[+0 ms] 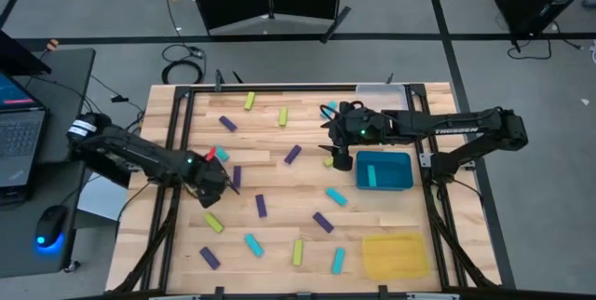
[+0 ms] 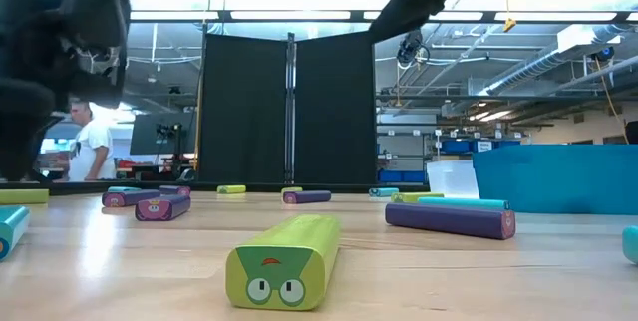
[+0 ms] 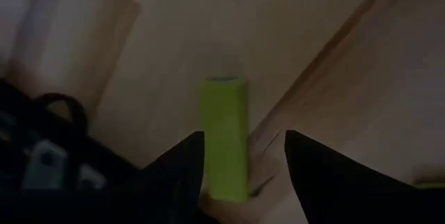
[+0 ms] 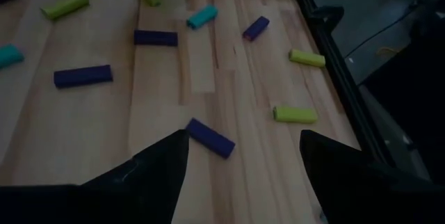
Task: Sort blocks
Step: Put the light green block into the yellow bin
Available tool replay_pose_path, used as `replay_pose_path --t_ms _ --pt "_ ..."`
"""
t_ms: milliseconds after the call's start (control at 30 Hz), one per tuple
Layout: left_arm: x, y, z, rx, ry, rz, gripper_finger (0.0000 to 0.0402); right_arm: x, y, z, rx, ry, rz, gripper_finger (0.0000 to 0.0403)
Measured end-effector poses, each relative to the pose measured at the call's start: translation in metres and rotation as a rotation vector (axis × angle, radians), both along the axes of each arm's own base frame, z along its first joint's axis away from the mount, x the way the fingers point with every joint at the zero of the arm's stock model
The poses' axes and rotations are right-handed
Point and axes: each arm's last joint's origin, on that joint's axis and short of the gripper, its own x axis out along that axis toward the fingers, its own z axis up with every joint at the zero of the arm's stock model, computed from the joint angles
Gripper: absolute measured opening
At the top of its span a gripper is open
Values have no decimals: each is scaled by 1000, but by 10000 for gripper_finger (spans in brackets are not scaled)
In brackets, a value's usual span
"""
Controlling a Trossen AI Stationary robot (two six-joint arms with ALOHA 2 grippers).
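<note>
Hovering low over the wooden table (image 1: 279,184), the left gripper (image 3: 245,156) had its fingers spread wide around a yellow-green block (image 3: 224,137), grasping nothing. If it closed crooked, the block might twist or slide away. The right gripper (image 4: 243,156) was spread too and empty, near the teal tray (image 1: 384,171). Other blocks lay scattered about. The left wrist view showed that block between the fingers; from above, the arm hid it.

A yellow-green block (image 3: 224,138) lay on the wooden table (image 3: 334,78) between the left gripper's (image 3: 245,160) parted fingers (image 3: 182,161).
</note>
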Motion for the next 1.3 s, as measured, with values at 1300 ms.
replay_pose_path --t_ms 1300 --pt "-9 4 -21 40 -60 70 209 2 1 3 27 -43 -16 270"
